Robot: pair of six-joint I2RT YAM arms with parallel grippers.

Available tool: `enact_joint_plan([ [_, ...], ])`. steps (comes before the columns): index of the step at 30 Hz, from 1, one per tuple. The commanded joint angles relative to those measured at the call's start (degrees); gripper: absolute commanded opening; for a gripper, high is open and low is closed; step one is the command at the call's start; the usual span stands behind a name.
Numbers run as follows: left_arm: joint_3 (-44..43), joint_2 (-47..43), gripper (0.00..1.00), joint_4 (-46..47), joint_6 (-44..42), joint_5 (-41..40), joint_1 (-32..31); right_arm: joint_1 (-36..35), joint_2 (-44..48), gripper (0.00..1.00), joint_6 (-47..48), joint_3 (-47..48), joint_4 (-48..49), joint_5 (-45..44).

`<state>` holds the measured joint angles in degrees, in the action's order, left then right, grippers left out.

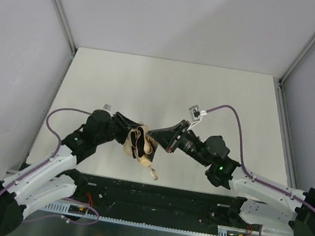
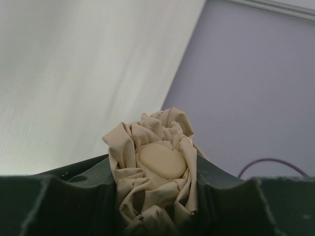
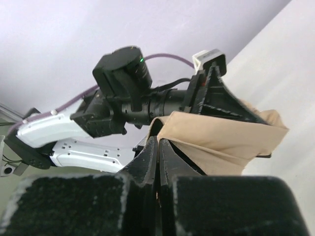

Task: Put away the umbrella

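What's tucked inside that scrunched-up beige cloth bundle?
A smooth tan oval cap sits in the middle of the bunched folds of the umbrella, and dark ribs show between the folds from above. The shaft is covered by fabric and cannot be seen.

One umbrella point(image 1: 140, 142), two arms point(image 1: 61, 157), one table point(image 1: 151, 81)

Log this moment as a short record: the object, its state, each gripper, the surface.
object: compact umbrella, shiny tan fabric, black ribs
state: collapsed, fabric loosely bunched, held between the two arms
left gripper: closed around the bunched end, tan oval cap facing its camera
right gripper: shut, seemingly pinching an edge of the fabric
surface: white table
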<state>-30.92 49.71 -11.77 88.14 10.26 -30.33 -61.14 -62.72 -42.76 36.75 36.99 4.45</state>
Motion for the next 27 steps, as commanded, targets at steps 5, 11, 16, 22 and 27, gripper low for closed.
enact_joint_plan([
  [5,6.4,-6.6,0.00,8.1,-8.5,1.0,1.9,8.9,3.2,0.00,-7.0,5.9,18.6,9.4],
  [11,9.4,-10.3,0.00,17.0,-8.8,1.3,2.6,9.3,3.0,0.12,-9.1,5.9,16.9,8.3],
  [16,10.5,-10.2,0.00,20.0,-7.5,1.9,2.8,9.5,4.0,0.14,-10.6,5.9,14.4,7.7],
  [22,10.3,-10.1,0.00,21.0,-6.7,2.0,2.9,11.0,5.6,0.02,-9.6,5.8,7.0,5.7],
  [27,8.9,-9.1,0.00,21.9,-4.4,4.3,3.9,18.8,10.4,0.59,-9.8,6.8,-22.0,-0.4],
])
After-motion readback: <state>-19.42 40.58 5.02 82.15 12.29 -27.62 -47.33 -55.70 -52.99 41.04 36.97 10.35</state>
